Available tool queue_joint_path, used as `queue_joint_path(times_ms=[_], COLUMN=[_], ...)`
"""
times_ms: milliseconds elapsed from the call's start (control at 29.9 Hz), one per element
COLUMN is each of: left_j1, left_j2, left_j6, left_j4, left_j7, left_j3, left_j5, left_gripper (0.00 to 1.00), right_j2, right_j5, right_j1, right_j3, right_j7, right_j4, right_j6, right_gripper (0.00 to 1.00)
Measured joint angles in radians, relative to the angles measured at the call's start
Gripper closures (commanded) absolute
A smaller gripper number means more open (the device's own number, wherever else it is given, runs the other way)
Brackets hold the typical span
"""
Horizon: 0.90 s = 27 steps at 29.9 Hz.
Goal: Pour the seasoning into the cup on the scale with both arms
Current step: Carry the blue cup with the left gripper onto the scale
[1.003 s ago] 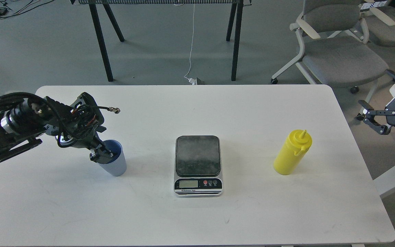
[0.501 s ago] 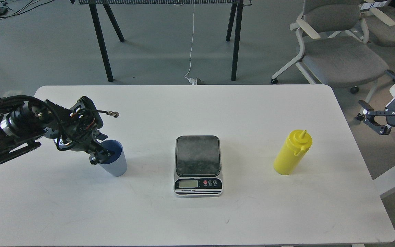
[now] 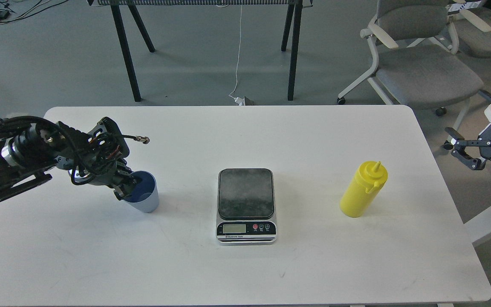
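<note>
The light blue cup (image 3: 148,201) is at the left of the white table (image 3: 271,132), tilted a little. My left gripper (image 3: 127,189) is shut on its near rim, one finger inside and one outside. The scale (image 3: 246,194) lies at the table's middle with nothing on its dark platform. The yellow seasoning bottle (image 3: 361,192) stands upright to the right of the scale, untouched. My right gripper (image 3: 471,120) is open and empty, beyond the table's right edge, well apart from the bottle.
Grey office chairs (image 3: 420,68) stand behind the table's right corner, close to my right arm. Black legs of another table (image 3: 127,51) and a white cable (image 3: 238,55) are on the floor behind.
My left gripper has moved down slightly and closed on the cup's rim. My right gripper has barely shifted. The scale and bottle have not moved.
</note>
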Motion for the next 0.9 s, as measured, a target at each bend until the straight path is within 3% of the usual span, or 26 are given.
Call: queue_joint_path(times_ms=[134, 334, 602, 735, 903], left_j1=[-0.029, -0.186, -0.329, -0.347, -0.332], left_j2=[0.0, -0.047, -0.298, -0.433, -0.519], left_j6=[-0.034, -0.13, -0.164, -0.164, -0.164], left_j4=[-0.008, -0.057, -0.079, -0.054, -0.008], left_j7=[0.0, 0.0, 0.0, 0.0, 0.0], left_j3=[-0.002, -0.009, -0.01, -0.007, 0.0], left_j5=[0.0, 0.0, -0.003, -0.015, -0.016], left_gripper=[0.95, 0.95, 0.94, 0.94, 0.94], right_j2=[0.0, 0.001, 0.002, 0.002, 0.002], right_j5=[0.0, 0.0, 0.0, 0.0, 0.001], right_j1=[0.0, 0.0, 0.0, -0.011, -0.021], right_j3=[-0.001, 0.001, 0.001, 0.002, 0.005], right_j7=[0.0, 0.0, 0.0, 0.0, 0.0], right_j4=[0.0, 0.001, 0.001, 0.001, 0.003], right_j6=[0.0, 0.0, 0.0, 0.0, 0.0], right_gripper=[0.01, 0.01, 0.01, 0.01, 0.01])
